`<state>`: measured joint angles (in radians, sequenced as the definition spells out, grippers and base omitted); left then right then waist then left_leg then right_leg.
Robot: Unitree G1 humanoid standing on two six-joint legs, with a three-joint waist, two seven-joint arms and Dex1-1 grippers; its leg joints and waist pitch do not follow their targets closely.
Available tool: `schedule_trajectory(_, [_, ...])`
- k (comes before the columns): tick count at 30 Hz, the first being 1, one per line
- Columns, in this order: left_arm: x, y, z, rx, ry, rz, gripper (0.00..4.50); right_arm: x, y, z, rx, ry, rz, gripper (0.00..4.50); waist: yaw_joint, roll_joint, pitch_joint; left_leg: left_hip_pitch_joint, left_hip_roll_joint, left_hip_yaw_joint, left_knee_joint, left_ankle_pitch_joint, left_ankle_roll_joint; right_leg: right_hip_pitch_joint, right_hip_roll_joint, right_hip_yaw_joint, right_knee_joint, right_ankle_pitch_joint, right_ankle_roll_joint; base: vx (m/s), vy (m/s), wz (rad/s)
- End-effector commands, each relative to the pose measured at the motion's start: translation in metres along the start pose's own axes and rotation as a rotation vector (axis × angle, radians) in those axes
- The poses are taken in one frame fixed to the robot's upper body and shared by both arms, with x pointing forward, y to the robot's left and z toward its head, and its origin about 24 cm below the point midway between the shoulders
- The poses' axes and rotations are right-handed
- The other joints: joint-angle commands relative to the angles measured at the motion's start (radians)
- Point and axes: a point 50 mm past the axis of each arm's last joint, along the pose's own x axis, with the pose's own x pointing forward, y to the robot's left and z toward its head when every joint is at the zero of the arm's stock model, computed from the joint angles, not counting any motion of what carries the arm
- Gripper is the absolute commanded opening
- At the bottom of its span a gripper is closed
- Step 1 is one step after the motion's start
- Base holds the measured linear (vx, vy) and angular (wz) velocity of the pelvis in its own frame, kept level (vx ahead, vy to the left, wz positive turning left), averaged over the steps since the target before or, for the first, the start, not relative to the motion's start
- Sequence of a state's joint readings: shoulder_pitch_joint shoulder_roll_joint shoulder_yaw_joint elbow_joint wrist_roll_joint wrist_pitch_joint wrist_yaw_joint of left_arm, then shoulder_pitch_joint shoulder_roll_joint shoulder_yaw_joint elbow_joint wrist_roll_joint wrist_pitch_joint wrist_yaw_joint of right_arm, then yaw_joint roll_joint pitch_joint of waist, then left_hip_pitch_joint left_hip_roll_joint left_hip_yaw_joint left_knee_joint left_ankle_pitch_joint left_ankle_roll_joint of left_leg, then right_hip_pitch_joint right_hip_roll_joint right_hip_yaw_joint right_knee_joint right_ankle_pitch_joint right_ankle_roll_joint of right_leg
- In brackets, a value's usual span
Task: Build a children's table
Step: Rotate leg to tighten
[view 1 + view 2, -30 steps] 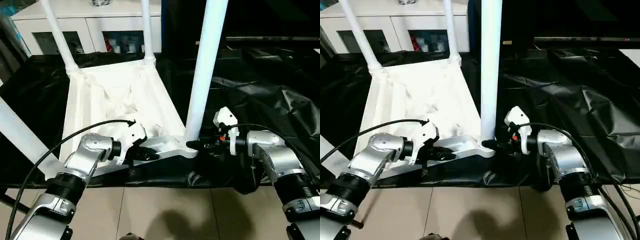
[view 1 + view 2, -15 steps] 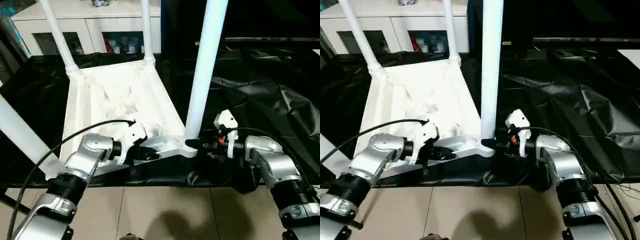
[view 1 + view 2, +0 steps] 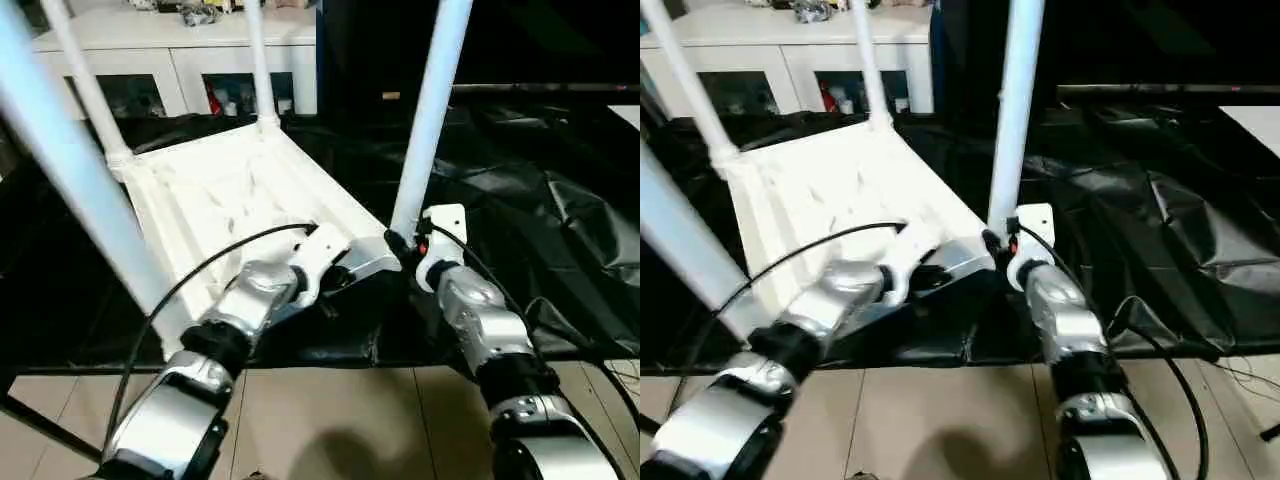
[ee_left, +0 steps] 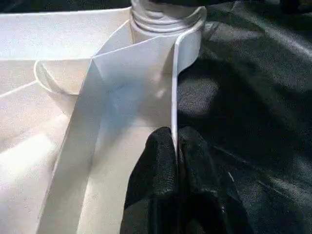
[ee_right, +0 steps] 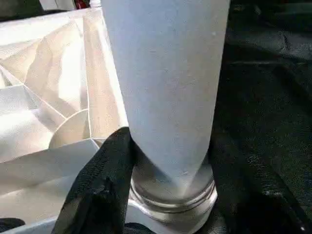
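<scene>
The white tabletop (image 3: 220,190) lies underside up on the black sheet, with its legs standing upright in the corner sockets. My right gripper (image 3: 400,248) is at the near right corner, and its black fingers (image 5: 102,185) are closed on either side of the base of the near right leg (image 3: 430,110), just above the socket. My left gripper (image 4: 175,161) is shut on the thin near rim of the tabletop, close to that same corner. Two legs (image 3: 90,90) rise at the far corners, and the near left leg (image 3: 80,190) slants across the left.
A crumpled black sheet (image 3: 560,230) covers the work surface and falls over its front edge above the tiled floor (image 3: 320,420). A white cabinet (image 3: 200,70) with glass doors stands behind. A black cable (image 3: 200,275) loops over my left forearm.
The tabletop has turned on the sheet, its near right corner moving away. My right forearm has swung from sideways to pointing forward, its gripper staying at the leg's base and closing a little. The left gripper keeps its pinch.
</scene>
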<state>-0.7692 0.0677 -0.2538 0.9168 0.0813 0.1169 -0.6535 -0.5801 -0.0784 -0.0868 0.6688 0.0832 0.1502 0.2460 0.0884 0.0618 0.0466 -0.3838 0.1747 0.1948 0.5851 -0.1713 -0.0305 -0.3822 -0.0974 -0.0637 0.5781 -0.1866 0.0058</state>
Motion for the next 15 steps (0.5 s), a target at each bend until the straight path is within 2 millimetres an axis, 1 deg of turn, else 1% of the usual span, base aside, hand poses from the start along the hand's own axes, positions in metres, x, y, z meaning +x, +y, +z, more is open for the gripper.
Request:
schedule_trajectory(1, [-0.001,0.006,0.011,0.061,-0.036,0.036,0.00,0.001,0.034,-0.012,0.009,0.023,0.169,2.68,-0.007,-0.013,-0.059,0.035,0.051,-0.036,-0.090,-0.404,-0.028,0.013,-0.061,0.034,-0.084,-0.374,-0.146,0.000,0.000,0.00])
schedule_trajectory(2, [-0.002,0.007,0.010,0.064,-0.036,0.033,0.00,0.000,0.032,-0.010,0.012,0.012,0.173,2.68,-0.005,-0.012,-0.059,0.035,0.051,-0.035,-0.090,-0.397,-0.025,0.014,-0.061,0.035,-0.083,-0.363,-0.150,0.000,0.000,0.00])
schedule_trajectory(3, [-0.002,0.008,0.009,0.066,-0.036,0.034,0.00,-0.001,0.032,-0.010,0.016,0.004,0.169,2.68,-0.004,-0.014,-0.058,0.033,0.051,-0.032,-0.088,-0.387,-0.016,0.015,-0.062,0.036,-0.081,-0.349,-0.159,0.000,0.000,0.00])
schedule_trajectory(4, [-0.003,0.008,0.009,0.080,-0.051,0.024,0.00,-0.002,0.030,-0.008,0.006,-0.008,0.165,2.80,-0.003,-0.014,-0.058,0.031,0.050,-0.032,-0.088,-0.382,-0.010,0.016,-0.063,0.037,-0.082,-0.347,-0.159,0.000,0.000,0.00])
schedule_trajectory(5, [-0.004,0.008,0.010,0.096,-0.073,0.008,0.00,-0.004,0.027,-0.005,-0.023,-0.022,0.158,3.09,-0.005,-0.018,-0.059,0.021,0.050,-0.034,-0.090,-0.352,-0.001,0.026,-0.067,0.035,-0.079,-0.354,-0.153,0.000,0.000,0.00])
schedule_trajectory(6, [-0.005,0.008,0.011,0.101,-0.091,-0.001,0.00,-0.006,0.024,-0.004,-0.050,-0.029,0.152,3.09,-0.004,-0.017,-0.060,0.020,0.050,-0.035,-0.090,-0.344,0.000,0.026,-0.067,0.035,-0.078,-0.353,-0.150,0.000,0.000,0.00])
schedule_trajectory(7, [-0.005,0.008,0.011,0.101,-0.091,-0.001,0.00,-0.006,0.024,-0.004,-0.050,-0.029,0.152,3.15,-0.005,-0.020,-0.060,0.021,0.052,-0.034,-0.089,-0.329,0.004,0.024,-0.066,0.036,-0.078,-0.347,-0.150,0.000,0.000,0.00])
schedule_trajectory(8, [-0.008,0.008,0.014,0.116,-0.152,0.007,0.00,-0.012,0.019,-0.001,-0.075,-0.052,0.163,3.15,-0.005,-0.027,-0.061,0.023,0.052,-0.030,-0.086,-0.314,0.009,0.022,-0.065,0.037,-0.079,-0.333,-0.158,0.000,0.000,0.00])
schedule_trajectory(9, [-0.008,0.008,0.014,0.116,-0.152,0.007,0.00,-0.012,0.019,-0.001,-0.075,-0.052,0.163,3.15,-0.001,-0.025,-0.061,0.023,0.052,-0.029,-0.085,-0.303,0.015,0.023,-0.066,0.038,-0.077,-0.323,-0.159,0.000,0.000,0.00])
schedule_trajectory(11, [-0.011,0.011,0.018,0.088,-0.207,0.024,0.00,-0.020,0.017,0.002,-0.092,-0.076,0.210,3.15,0.004,-0.025,-0.066,0.022,0.054,-0.024,-0.079,-0.248,0.040,0.025,-0.063,0.040,-0.069,-0.255,-0.177,0.000,0.000,0.00])
schedule_trajectory(12, [-0.014,0.013,0.019,0.056,-0.233,0.008,0.45,-0.028,0.016,0.003,-0.103,-0.086,0.266,3.16,0.006,-0.027,-0.066,0.021,0.053,-0.024,-0.078,-0.237,0.047,0.026,-0.064,0.039,-0.067,-0.244,-0.180,0.000,0.000,0.00])
schedule_trajectory(13, [-0.018,0.014,0.020,0.036,-0.255,-0.008,0.57,-0.036,0.017,0.003,-0.119,-0.088,0.332,3.16,0.010,-0.027,-0.066,0.017,0.053,-0.023,-0.075,-0.215,0.065,0.031,-0.066,0.039,-0.064,-0.223,-0.184,0.050,-0.017,0.01])
schedule_trajectory(14, [-0.019,0.014,0.021,0.030,-0.264,-0.015,0.60,-0.039,0.018,0.003,-0.126,-0.087,0.360,3.16,0.014,-0.025,-0.071,0.012,0.055,-0.024,-0.071,-0.178,0.086,0.036,-0.070,0.038,-0.056,-0.174,-0.204,0.050,-0.017,0.01])
schedule_trajectory(15, [-0.022,0.013,0.020,0.026,-0.270,-0.044,0.60,-0.042,0.018,0.002,-0.136,-0.082,0.389,3.16,0.016,-0.020,-0.076,0.013,0.059,-0.025,-0.068,-0.152,0.093,0.034,-0.069,0.038,-0.051,-0.135,-0.214,0.058,-0.018,0.00])
